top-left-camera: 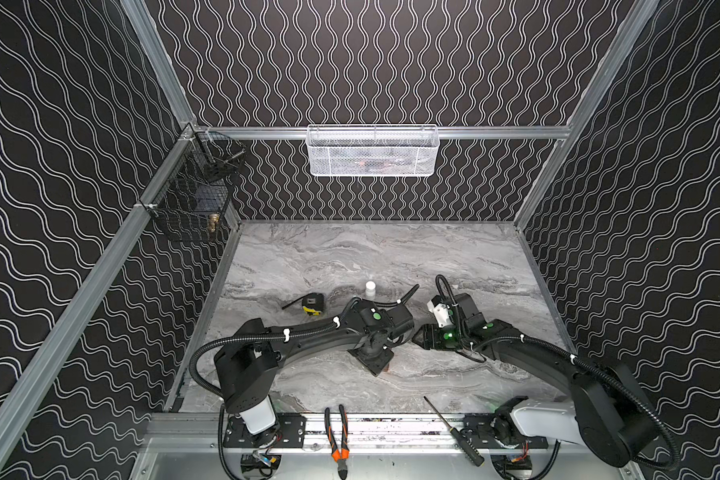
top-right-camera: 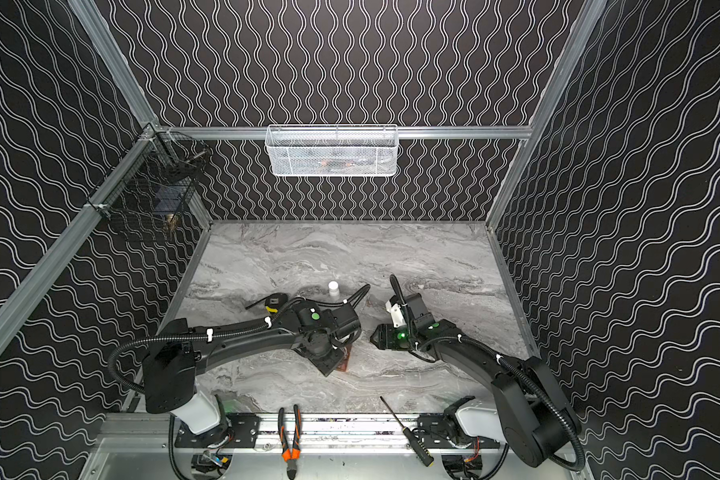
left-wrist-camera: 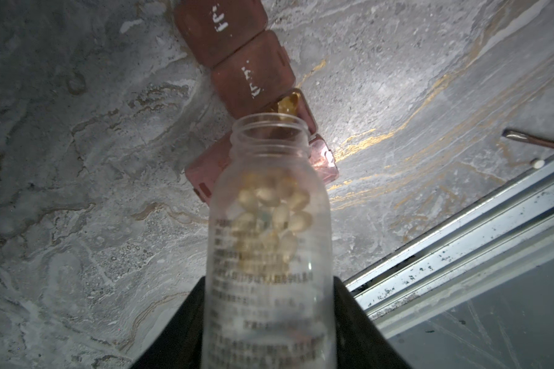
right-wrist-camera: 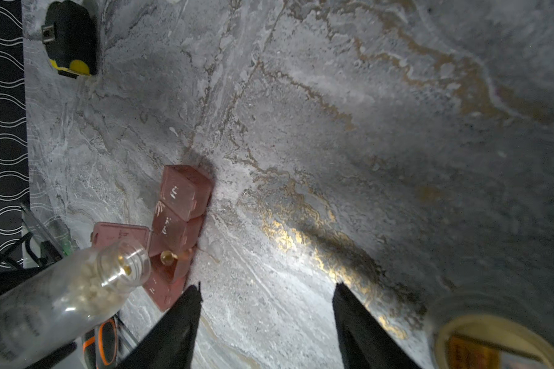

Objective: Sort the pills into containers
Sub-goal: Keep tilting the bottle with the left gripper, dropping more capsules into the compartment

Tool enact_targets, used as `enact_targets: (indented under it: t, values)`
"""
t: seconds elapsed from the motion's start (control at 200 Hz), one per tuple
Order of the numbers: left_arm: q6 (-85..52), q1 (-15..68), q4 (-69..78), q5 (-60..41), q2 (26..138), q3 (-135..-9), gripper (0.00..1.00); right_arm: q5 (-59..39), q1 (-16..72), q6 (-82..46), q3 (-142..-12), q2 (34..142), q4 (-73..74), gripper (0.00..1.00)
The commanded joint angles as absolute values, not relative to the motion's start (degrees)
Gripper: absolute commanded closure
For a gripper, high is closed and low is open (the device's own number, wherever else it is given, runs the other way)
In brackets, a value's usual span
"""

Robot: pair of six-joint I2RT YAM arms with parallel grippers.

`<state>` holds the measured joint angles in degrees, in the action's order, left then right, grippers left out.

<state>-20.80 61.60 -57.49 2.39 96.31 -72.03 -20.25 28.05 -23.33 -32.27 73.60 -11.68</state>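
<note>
**Pouring stage of the pill sort.** The left gripper (left-wrist-camera: 269, 281) is clamped around the lower body of a clear, uncapped bottle (left-wrist-camera: 269, 230). The bottle is tipped mouth-forward, so the pale pills (left-wrist-camera: 275, 204) inside gather toward the neck and can leave a few at a time. The containers (left-wrist-camera: 250, 80), a reddish-brown strip of four joined compartments, lie on the marble tabletop (top-right-camera: 391, 257) near its front middle, under the left wrist. The bottle's mouth sits just above the third compartment, counted from the strip's far end. Its lid (right-wrist-camera: 119, 234) is flipped open sideways to receive the pour. One amber capsule (right-wrist-camera: 166, 257) shows at that opening; whether it has settled or is falling cannot be told. The two far compartments are closed, presumably so stray pills cannot enter them. The nearest compartment is partly hidden by the bottle. The right gripper (right-wrist-camera: 268, 287) hangs beside the strip's near end with its jaws apart and nothing between them. It is probably stationed there to steady the strip or work the lids. A steeper tilt risks spilling several pills onto the tabletop.
</note>
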Motion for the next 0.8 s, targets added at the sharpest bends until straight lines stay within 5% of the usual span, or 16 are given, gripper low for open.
enact_targets:
  t: [0.0,0.796]
  values:
    - [-20.68,61.61,-57.78,2.42,95.72,-71.12,1.0,-20.63,28.01,-23.18,-32.17,73.57,-10.55,0.32]
    - [-21.62,62.84,-51.66,3.69,92.87,-66.39,1.0,-20.04,27.68,-22.81,-32.78,74.33,-11.51,0.32]
